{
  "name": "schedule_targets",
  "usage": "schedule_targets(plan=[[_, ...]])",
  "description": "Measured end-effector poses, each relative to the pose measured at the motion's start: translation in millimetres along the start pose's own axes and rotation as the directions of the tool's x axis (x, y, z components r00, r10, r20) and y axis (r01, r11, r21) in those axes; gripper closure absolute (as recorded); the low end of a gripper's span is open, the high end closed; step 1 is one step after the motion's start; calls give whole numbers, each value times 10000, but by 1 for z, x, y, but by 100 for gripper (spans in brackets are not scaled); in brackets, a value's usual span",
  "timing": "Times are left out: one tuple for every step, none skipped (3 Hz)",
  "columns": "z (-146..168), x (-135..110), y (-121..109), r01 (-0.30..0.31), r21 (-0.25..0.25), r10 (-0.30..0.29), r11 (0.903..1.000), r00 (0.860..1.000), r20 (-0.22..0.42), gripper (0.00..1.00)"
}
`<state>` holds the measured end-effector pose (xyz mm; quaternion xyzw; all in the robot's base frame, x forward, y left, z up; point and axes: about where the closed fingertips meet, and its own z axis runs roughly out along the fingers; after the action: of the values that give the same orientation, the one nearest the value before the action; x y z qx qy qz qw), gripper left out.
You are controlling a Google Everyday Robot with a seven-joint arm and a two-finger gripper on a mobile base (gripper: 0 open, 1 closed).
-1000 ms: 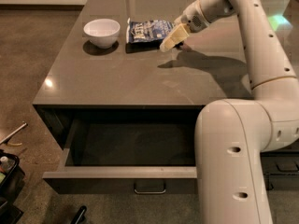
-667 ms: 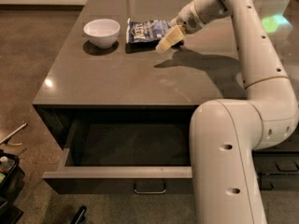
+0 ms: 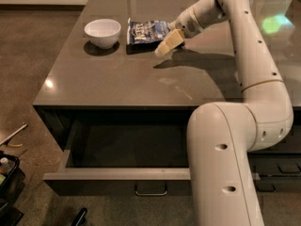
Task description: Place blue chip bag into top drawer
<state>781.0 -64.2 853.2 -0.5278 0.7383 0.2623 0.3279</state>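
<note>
The blue chip bag (image 3: 145,31) lies flat on the grey countertop (image 3: 141,74), just right of a white bowl (image 3: 102,32). My gripper (image 3: 168,43) hangs low over the counter at the bag's right front corner, fingers pointing down-left, close to or touching the bag's edge. The top drawer (image 3: 117,174) is pulled open below the counter's front edge, its dark inside showing nothing in it, its small metal handle (image 3: 150,191) at the front. My white arm covers the drawer's right part.
My arm's big lower link (image 3: 225,164) stands in front of the drawer's right side. Narrower dark drawers (image 3: 277,166) sit to the right. Tools and a dark bin (image 3: 8,173) lie on the floor at left.
My gripper has moved a little left and down toward the bag's right front corner. The bag, bowl and drawer have not moved.
</note>
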Motion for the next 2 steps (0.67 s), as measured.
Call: schedule_targets(plan=[[0,0,0,0,0,0,10000,10000,0,19],[0,0,0,0,0,0,10000,10000,0,42]])
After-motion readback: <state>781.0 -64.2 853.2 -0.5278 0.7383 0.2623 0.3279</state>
